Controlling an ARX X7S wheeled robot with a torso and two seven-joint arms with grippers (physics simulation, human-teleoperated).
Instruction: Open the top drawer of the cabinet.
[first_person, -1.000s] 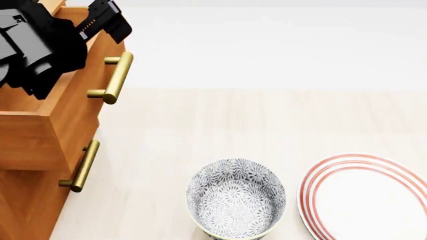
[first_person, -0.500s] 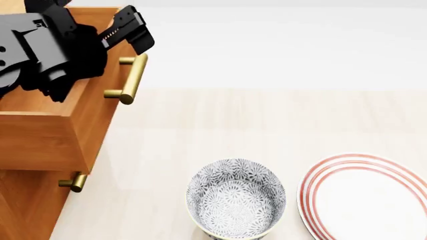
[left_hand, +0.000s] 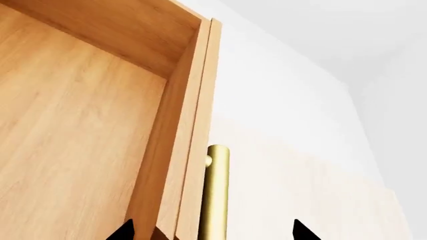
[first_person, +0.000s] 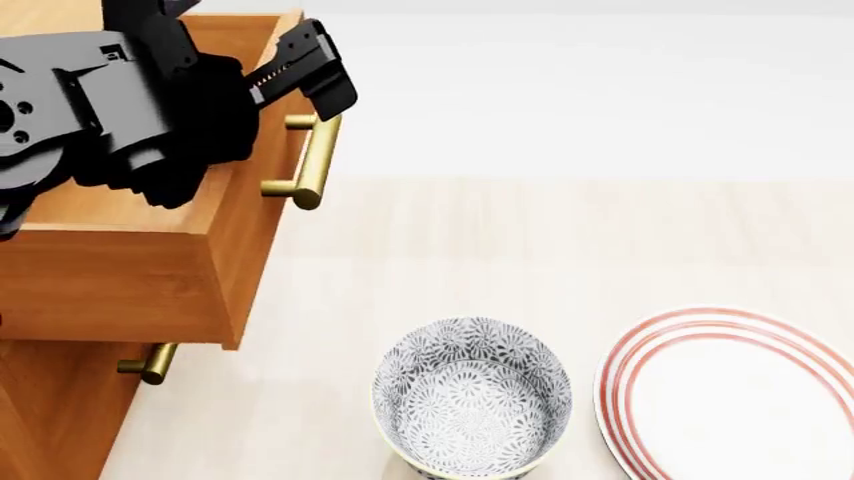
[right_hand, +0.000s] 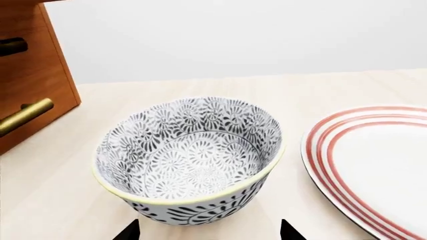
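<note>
The cabinet (first_person: 54, 400) stands at the left of the head view. Its top drawer (first_person: 134, 280) is pulled out to the right, and its brass bar handle (first_person: 310, 160) faces the table. My left gripper (first_person: 304, 72) is above the drawer's front panel. In the left wrist view the left gripper (left_hand: 210, 232) is open, and its black fingertips (left_hand: 123, 231) straddle the front panel (left_hand: 190, 150) and the handle (left_hand: 217, 195). The pale inside of the drawer (left_hand: 73, 125) shows. My right gripper (right_hand: 208, 232) is open and empty, just before the bowl; it does not show in the head view.
A grey-patterned bowl (first_person: 470, 400) stands on the pale table, with a red-ringed white plate (first_person: 734, 395) to its right. Both show in the right wrist view: the bowl (right_hand: 190, 155) and the plate (right_hand: 373, 165). The lower drawer's handle (first_person: 150, 362) pokes out under the open drawer.
The top drawer has slid further out to the right, with my left gripper moving along at its front. The drawer now covers most of the lower handle.
</note>
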